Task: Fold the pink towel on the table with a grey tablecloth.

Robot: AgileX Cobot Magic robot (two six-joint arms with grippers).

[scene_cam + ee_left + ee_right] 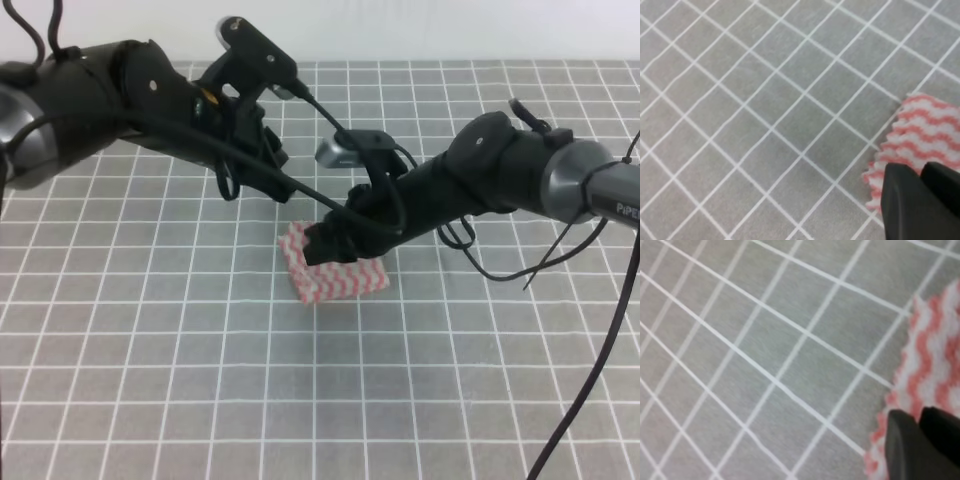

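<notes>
Both arms reached in from the far side of the table with a grey tablecloth (150,380), converging near its middle. The left arm slanted down from the upper left, its gripper (272,170) held above the cloth just behind the towel. The right arm stretched in from the right, nearly level, with the right gripper (318,245) lowered onto the pink towel (340,278) at its left rear part.

The pink towel lay near the centre of the grid as a small folded rectangle, layered edges showing along its left and front sides. Its long axis ran left to right across the exterior high view, tilted slightly so that the right end sat a little farther from the camera.

Only the exterior view showed both arms and the towel's full outline. The left wrist view showed bare grid cloth, a zigzag corner of the towel (922,135) and dark fingers (912,200) close together at the lower right. The right wrist view, blurred, showed the towel's edge (930,355) and dark fingers (920,445) likewise near each other. Whether either gripper pinched the cloth, I could not tell.
</notes>
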